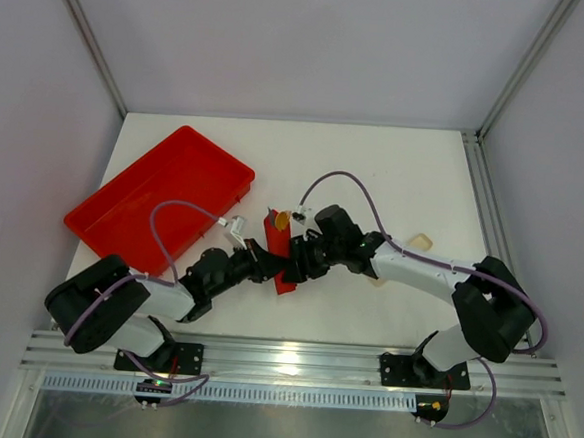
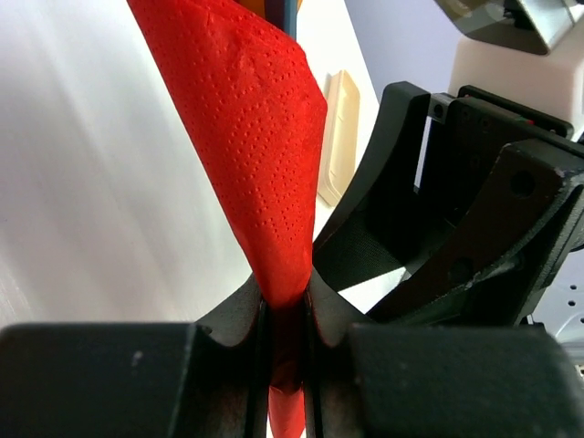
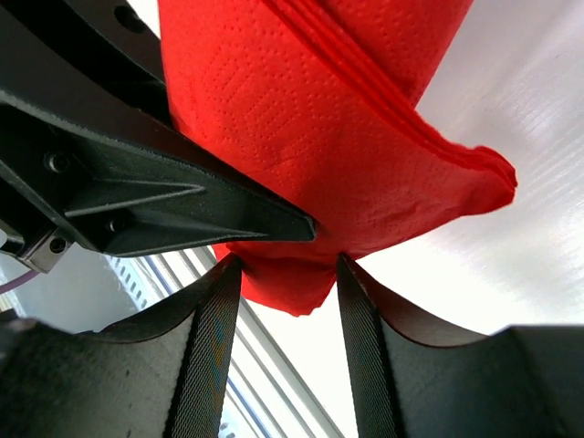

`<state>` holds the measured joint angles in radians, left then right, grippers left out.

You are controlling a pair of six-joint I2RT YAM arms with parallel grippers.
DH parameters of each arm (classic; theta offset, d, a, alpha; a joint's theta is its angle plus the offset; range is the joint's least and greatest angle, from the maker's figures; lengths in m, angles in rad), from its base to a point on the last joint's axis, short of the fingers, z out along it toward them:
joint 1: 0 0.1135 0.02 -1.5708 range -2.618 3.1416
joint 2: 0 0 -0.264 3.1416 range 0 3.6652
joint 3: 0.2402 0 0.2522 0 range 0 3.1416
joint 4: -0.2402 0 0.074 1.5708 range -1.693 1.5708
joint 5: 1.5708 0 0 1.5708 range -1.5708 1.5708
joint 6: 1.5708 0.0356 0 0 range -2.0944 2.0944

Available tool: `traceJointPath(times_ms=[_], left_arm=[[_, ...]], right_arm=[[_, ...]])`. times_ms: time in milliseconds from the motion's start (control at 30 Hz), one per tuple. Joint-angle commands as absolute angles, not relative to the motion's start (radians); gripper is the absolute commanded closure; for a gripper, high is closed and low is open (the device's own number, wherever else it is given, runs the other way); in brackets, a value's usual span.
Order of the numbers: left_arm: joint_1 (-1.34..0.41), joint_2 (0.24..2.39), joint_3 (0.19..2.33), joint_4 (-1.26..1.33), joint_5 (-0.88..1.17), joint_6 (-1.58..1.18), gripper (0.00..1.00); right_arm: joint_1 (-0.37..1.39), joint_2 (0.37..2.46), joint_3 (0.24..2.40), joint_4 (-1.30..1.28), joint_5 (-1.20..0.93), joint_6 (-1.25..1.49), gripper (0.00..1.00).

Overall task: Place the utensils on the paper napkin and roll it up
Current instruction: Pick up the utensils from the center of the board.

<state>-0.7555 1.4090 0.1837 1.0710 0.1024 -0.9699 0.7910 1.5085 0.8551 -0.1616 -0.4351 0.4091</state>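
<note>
Your left gripper (image 2: 287, 319) is clamped tight on the paper napkin (image 2: 255, 137). Its two pads press the red paper flat between them, and the sheet fans out upward from the pinch as a folded, dimpled wedge.

Your right gripper (image 3: 286, 269) faces it from the other side. Its jaws stand apart with the napkin's lower folded end hanging between the fingertips (image 3: 228, 274). The paper brushes both tips, but they are not squeezing it. One black finger of the left gripper crosses in front of the napkin in the right wrist view.

From above, the two arms meet nose to nose at the middle of the white table (image 1: 375, 175), slightly left of centre. The napkin is a narrow red strip caught between them and lifted at the pinch. A small yellowish rounded piece (image 1: 282, 219) shows at the strip's far end; you cannot tell what it is.

A pale shallow tray lies flat on the table past the napkin, apart from it and beside the right gripper's black body. The red plastic tray (image 1: 122, 207) sits at an angle at the far left, well apart from both grippers.
</note>
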Motion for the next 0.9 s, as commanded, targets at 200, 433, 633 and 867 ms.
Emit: traceJointPath(times_ms=[200, 433, 633, 867], left_arm=[[-0.778, 1.319, 0.221, 1.005, 0.112, -0.914, 0.97], [-0.79, 1.244, 0.207, 0.956, 0.114, -0.891, 1.0], [-0.804, 1.166, 0.212, 0.91, 0.117, -0.884, 1.0], [-0.822, 1.129, 0.216, 0.891, 0.117, -0.879, 1.0]], right_arm=[[0.798, 1.344, 0.894, -0.209, -0.291, 0.347, 0.48], [0.796, 1.318, 0.945, -0.238, -0.282, 0.368, 0.46], [0.796, 1.315, 0.95, -0.216, -0.311, 0.399, 0.46], [0.798, 1.304, 0.948, -0.178, -0.336, 0.426, 0.47]])
